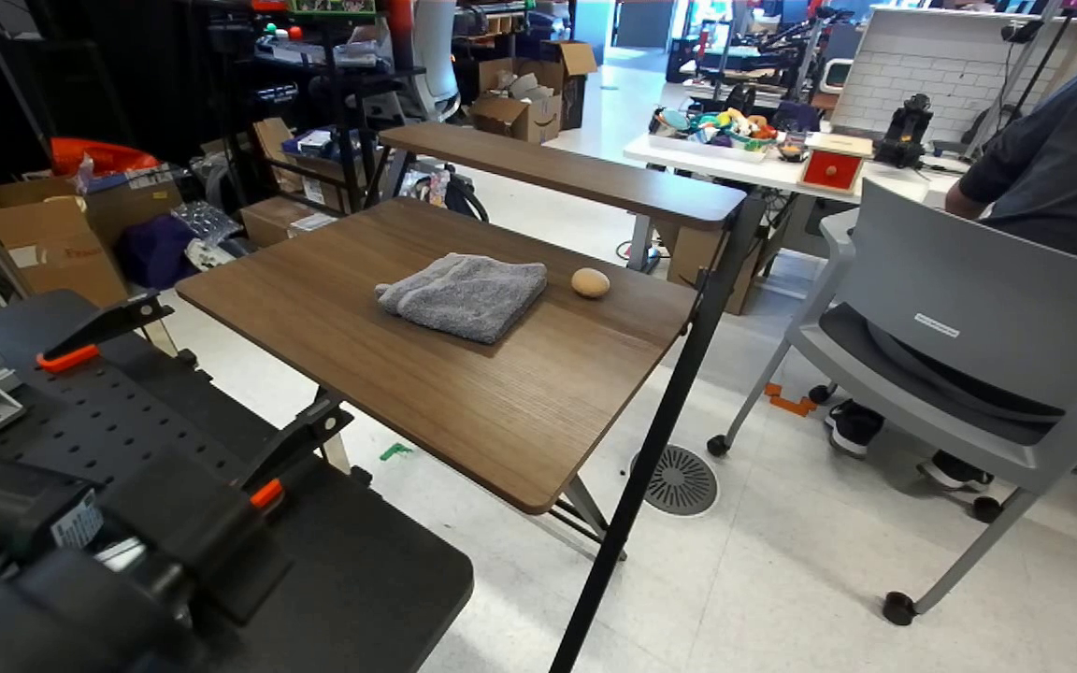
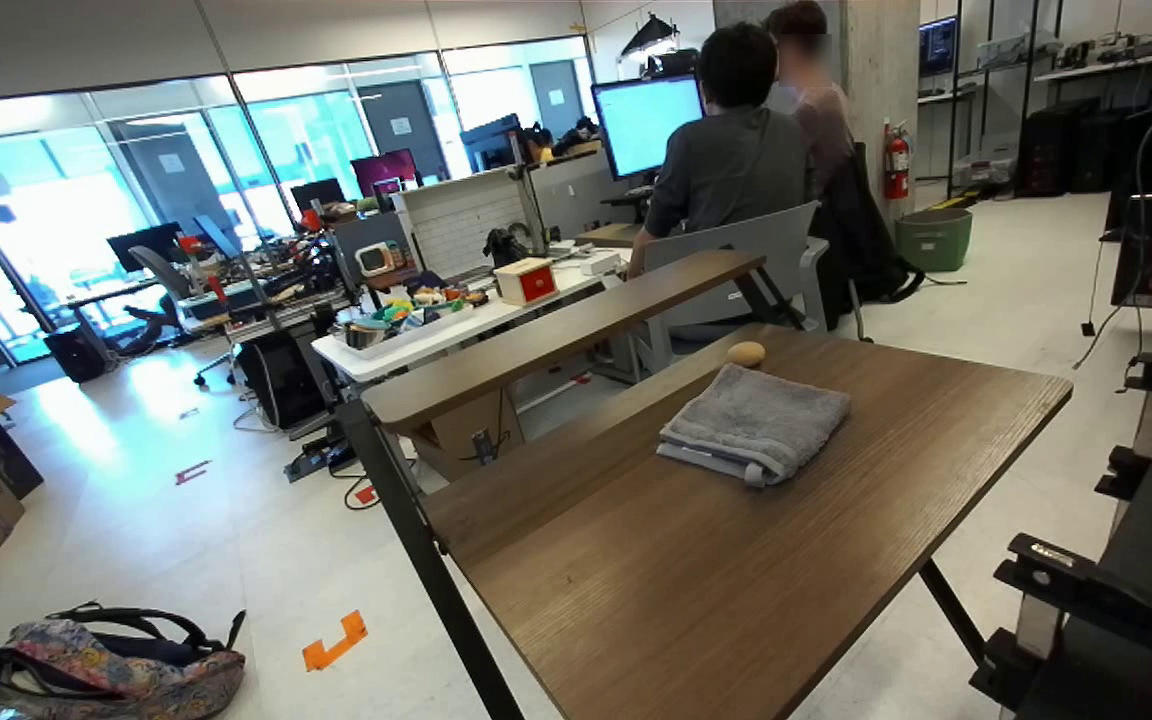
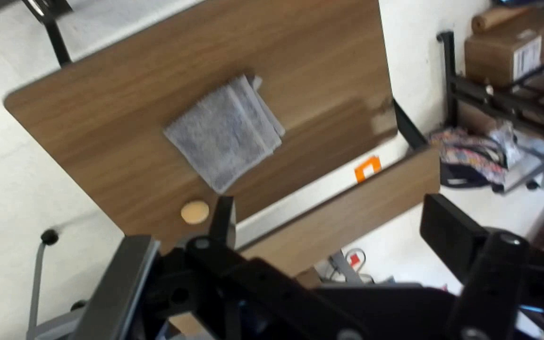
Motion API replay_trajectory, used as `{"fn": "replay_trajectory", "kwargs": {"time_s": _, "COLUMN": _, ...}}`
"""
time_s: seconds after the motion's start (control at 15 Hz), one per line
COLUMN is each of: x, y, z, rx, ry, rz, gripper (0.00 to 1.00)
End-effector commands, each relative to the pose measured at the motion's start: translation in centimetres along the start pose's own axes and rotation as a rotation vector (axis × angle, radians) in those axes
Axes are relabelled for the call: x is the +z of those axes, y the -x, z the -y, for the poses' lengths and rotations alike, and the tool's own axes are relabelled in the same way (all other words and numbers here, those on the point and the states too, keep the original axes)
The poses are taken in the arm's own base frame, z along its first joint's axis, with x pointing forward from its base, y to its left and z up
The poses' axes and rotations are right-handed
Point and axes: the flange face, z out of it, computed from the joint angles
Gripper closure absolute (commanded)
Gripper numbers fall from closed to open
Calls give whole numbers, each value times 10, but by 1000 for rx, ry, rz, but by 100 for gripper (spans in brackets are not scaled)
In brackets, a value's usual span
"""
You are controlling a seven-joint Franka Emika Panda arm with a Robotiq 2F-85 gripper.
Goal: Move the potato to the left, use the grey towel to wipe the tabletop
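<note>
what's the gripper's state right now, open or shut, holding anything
Gripper: open, jaws wide apart, holding nothing; the potato and grey towel lie on the tabletop.

It was an open-plan lab, part office: in an exterior view two people (image 2: pixel 736 165) were near a lit monitor (image 2: pixel 648 125), glass walls (image 2: pixel 281 125) far left; in an exterior view a perforated plate (image 1: pixel 118 411) and black clamps (image 1: pixel 300 441) sat near left.

Open from above across brown tabletop (image 1: pixel 520 402).
Obstructed near middle by grey towel (image 1: pixel 473 294), with potato (image 1: pixel 590 283) just beside; bounded along one long edge by raised shelf (image 1: pixel 562 170); passable along opposite edge.
</note>
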Motion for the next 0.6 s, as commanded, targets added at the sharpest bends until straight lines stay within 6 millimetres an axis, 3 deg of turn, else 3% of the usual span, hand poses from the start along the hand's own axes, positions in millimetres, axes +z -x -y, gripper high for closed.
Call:
{"fn": "replay_trajectory", "kwargs": {"time_s": 0.0, "x": 8, "y": -13, "z": -2, "rx": 12, "ry": -13, "rz": -28, "gripper": 0}}
{"fn": "replay_trajectory", "kwargs": {"time_s": 0.13, "x": 18, "y": -25, "z": -4, "rx": 24, "ry": -14, "rz": -34, "gripper": 0}}
{"fn": "replay_trajectory", "kwargs": {"time_s": 0.33, "x": 14, "y": -28, "z": -1, "rx": 21, "ry": -18, "rz": -42, "gripper": 0}}
{"fn": "replay_trajectory", "kwargs": {"time_s": 0.53, "x": 41, "y": -39, "z": -4, "rx": 76, "ry": 39, "rz": -24, "gripper": 0}}
